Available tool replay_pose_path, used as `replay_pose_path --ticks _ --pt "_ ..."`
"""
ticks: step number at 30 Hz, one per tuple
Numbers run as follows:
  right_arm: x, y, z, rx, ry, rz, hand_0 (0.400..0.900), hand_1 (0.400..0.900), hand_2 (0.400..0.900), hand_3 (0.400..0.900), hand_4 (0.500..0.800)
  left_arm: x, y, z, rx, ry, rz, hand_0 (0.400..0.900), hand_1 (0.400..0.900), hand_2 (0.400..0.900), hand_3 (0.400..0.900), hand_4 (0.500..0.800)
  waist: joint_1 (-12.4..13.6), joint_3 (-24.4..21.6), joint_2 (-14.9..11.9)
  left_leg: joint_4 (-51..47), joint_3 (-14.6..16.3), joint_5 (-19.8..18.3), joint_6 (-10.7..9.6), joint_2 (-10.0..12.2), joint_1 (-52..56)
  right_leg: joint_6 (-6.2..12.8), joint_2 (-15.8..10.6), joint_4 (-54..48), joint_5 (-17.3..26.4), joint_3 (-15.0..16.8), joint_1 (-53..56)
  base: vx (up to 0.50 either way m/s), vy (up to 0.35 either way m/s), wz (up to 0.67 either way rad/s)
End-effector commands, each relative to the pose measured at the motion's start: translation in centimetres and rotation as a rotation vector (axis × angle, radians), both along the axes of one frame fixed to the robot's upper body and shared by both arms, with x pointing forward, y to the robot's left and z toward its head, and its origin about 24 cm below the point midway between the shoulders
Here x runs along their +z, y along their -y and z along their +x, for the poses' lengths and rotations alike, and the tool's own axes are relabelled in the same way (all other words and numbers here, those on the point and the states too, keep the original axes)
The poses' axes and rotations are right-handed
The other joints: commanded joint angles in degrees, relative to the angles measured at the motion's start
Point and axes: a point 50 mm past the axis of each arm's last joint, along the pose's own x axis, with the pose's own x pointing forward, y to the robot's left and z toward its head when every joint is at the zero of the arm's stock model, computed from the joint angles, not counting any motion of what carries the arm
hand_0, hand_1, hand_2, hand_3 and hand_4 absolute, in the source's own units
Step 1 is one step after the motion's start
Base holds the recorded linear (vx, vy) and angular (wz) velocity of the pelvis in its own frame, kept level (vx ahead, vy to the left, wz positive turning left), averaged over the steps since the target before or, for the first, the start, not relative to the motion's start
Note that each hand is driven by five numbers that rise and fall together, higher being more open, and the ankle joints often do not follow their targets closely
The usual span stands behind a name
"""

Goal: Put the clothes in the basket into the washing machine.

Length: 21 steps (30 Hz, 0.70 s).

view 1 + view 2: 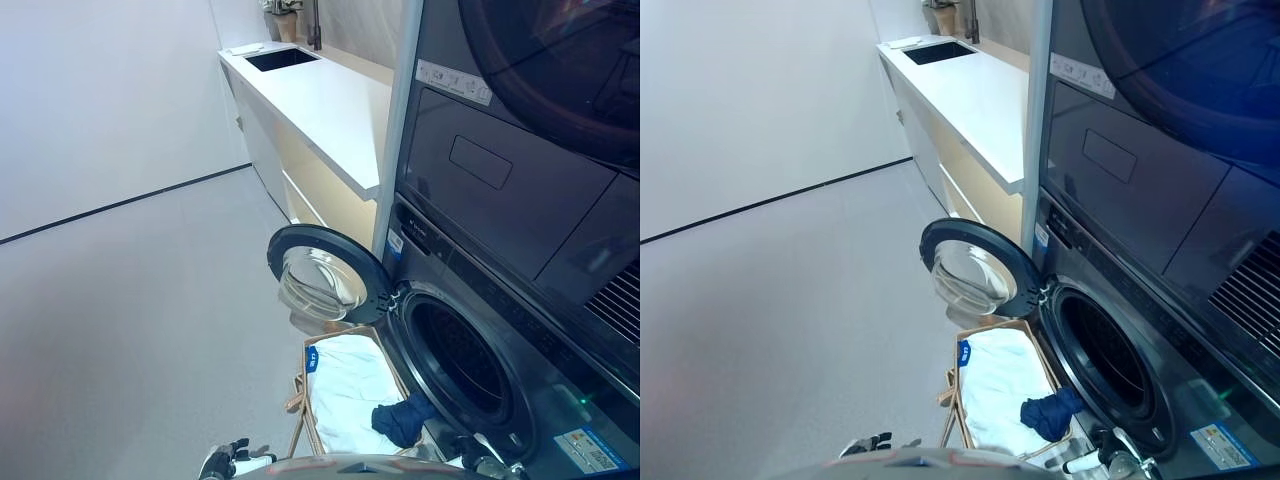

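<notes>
The dark grey washing machine (500,330) stands at the right, and its drum opening (465,365) is dark inside. Its round glass door (325,280) is swung wide to the left. Right under the door, a tan basket (303,395) sits on the floor against the machine's front. A white cloth (350,385) fills it, with a dark blue garment (403,420) lying on the cloth at the near right. Only a sliver of my left hand (226,462) shows at the bottom edge, left of the basket. My right hand (1098,462) peeks in below the drum opening.
A second dark appliance (520,150) is stacked on top of the washer. A long white counter (330,110) with a black sink (281,59) runs along the back, left of the machines. Grey floor (130,330) spreads to the left up to a white wall.
</notes>
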Motion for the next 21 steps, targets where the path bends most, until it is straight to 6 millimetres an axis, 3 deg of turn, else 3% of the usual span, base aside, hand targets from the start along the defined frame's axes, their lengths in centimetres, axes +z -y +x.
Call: replay_pose_path --ticks 1,8,9,13,16,20,21 --pt "1.2 1.2 3.3 0.097 0.038 -0.076 0.9 0.9 0.9 0.9 0.8 0.5 -1.9 1.7 -0.033 0.032 0.071 0.9 0.9 0.9 0.9 0.8 1.32 0.25 -3.29 0.72 1.26 -5.85 1.65 -1.6 -0.76 -0.12 -0.93 1.15 2.39 0.96 -4.96 0.0 0.0 0.0" --pt "3.1 2.1 7.8 0.189 0.142 -0.144 0.9 0.9 0.9 0.9 0.8 0.8 -2.5 2.7 -0.032 0.058 0.103 0.9 0.9 0.9 0.9 0.8 2.25 2.46 -3.31 1.28 0.69 -4.94 1.59 -1.97 -3.53 -0.29 -0.93 1.62 3.03 0.53 -7.29 -0.04 -0.011 0.07" --pt "2.9 0.7 8.7 0.23 0.163 -0.14 0.9 0.9 0.9 0.9 0.8 0.8 -2.2 3.1 -0.041 0.066 0.103 0.9 0.9 0.9 0.9 0.8 2.47 3.13 -3.19 1.31 0.5 -4.61 1.65 -2.07 -4.28 -0.35 -0.91 1.76 3.19 0.45 -8.0 -0.07 -0.016 0.11" --pt "3.8 -1.3 11.7 0.337 0.283 -0.167 0.9 0.9 0.9 0.9 0.8 1.2 -2.4 4.4 -0.016 0.112 0.13 0.9 0.9 0.9 0.9 0.8 2.77 5.8 -2.48 1.77 -0.1 -3.24 1.69 -2.51 -8.57 -0.56 -1.06 2.63 3.95 0.02 -12.21 -0.12 0.0 0.11" --pt "3.5 -2.5 11.5 0.361 0.314 -0.145 0.9 0.9 0.9 0.9 0.8 1.3 -2.3 4.8 -0.008 0.14 0.134 0.9 0.9 0.9 0.9 0.8 2.34 7.89 -1.88 1.82 -0.04 -2.42 1.79 -2.6 -11.08 -0.65 -0.99 3.17 4.6 0.24 -15.21 -0.06 0.026 -0.07" --pt "3.8 -2.4 11.7 0.394 0.344 -0.173 0.9 0.9 0.9 0.9 0.8 1.8 -2.3 5.9 0.03 0.202 0.14 0.9 0.9 0.9 0.9 0.8 1.59 12.99 -1.04 5.67 -0.1 -2.63 2.04 -2.82 -16.15 -1.48 -1.4 7.11 3.87 0.75 -20.11 -0.12 0.04 -0.05" --pt "6.7 -4.3 17.4 0.429 0.472 -0.183 0.9 0.9 0.9 0.9 0.8 1.9 -2.1 6.7 0.01 0.214 0.15 0.9 0.9 0.9 0.9 0.8 2.55 14.42 -0.78 7.66 -0.39 -2.97 2.07 -3.21 -17.85 -1.84 -1.6 8.08 3.75 0.73 -21.23 -0.15 0.022 0.1"
